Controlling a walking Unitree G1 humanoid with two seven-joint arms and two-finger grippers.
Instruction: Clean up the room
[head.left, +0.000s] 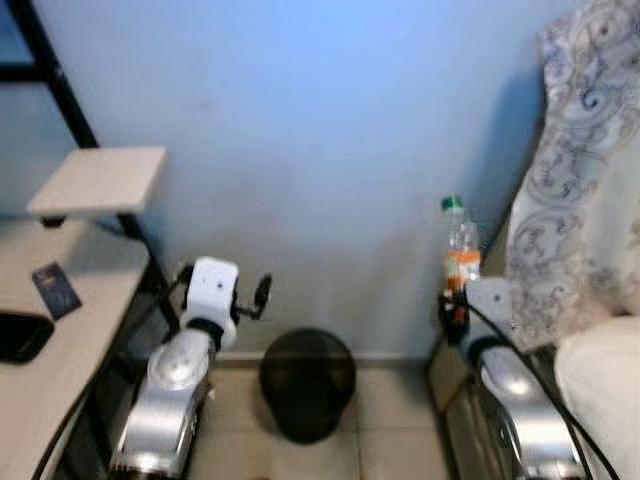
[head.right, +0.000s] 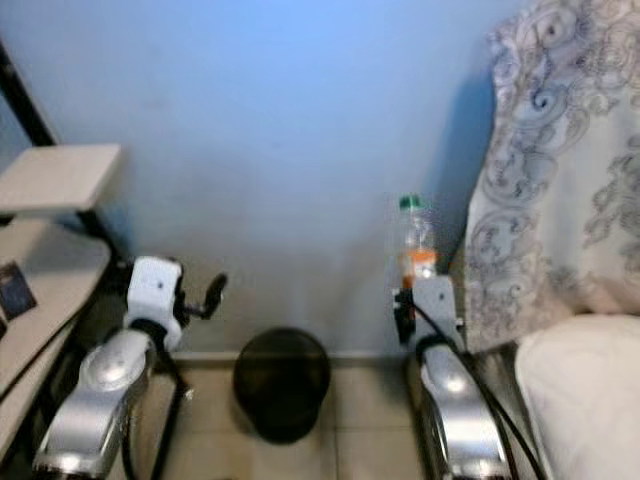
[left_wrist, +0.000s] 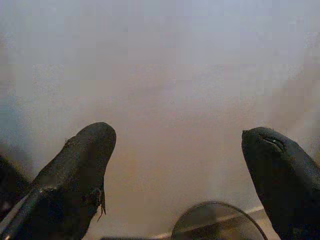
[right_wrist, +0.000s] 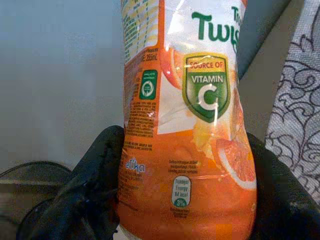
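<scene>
Against the pale blue wall (head.left: 330, 120), on the tiled floor (head.left: 390, 440), stood a black waste bin (head.left: 307, 385), roughly midway between the two silver arms. Right end effector (right_wrist: 180, 200) was raised at the robot's right side, clenched on an orange juice bottle (head.left: 461, 250). Bottle was upright, green cap (head.left: 453, 204) on top, orange label around the lower body. Right wrist view: black fingers (right_wrist: 90, 190) pressed against both sides of the bottle's lower part; label read "SOURCE OF VITAMIN C". Bottle was held above floor level and to the right of the bin, not over it.

Left end effector (left_wrist: 177, 165) was held forward at the robot's left, just left of the bin, pointing toward the wall. Its two black fingers (left_wrist: 75, 170) were spread well apart with nothing between them. Bin rim (left_wrist: 217, 220) showed at the edge of the left wrist view.

Left of the robot: a light tabletop (head.left: 60, 330) carrying a small dark card (head.left: 56, 289) and a black flat object (head.left: 20, 335) at the frame edge. A small raised shelf (head.left: 100, 180) on a black frame (head.left: 55, 75) stood above it.

Right of the robot: a patterned grey-white curtain (head.left: 580, 170) hung down, with a pale cushion-like surface (head.left: 600, 390) below it; what that surface was could not be told.
</scene>
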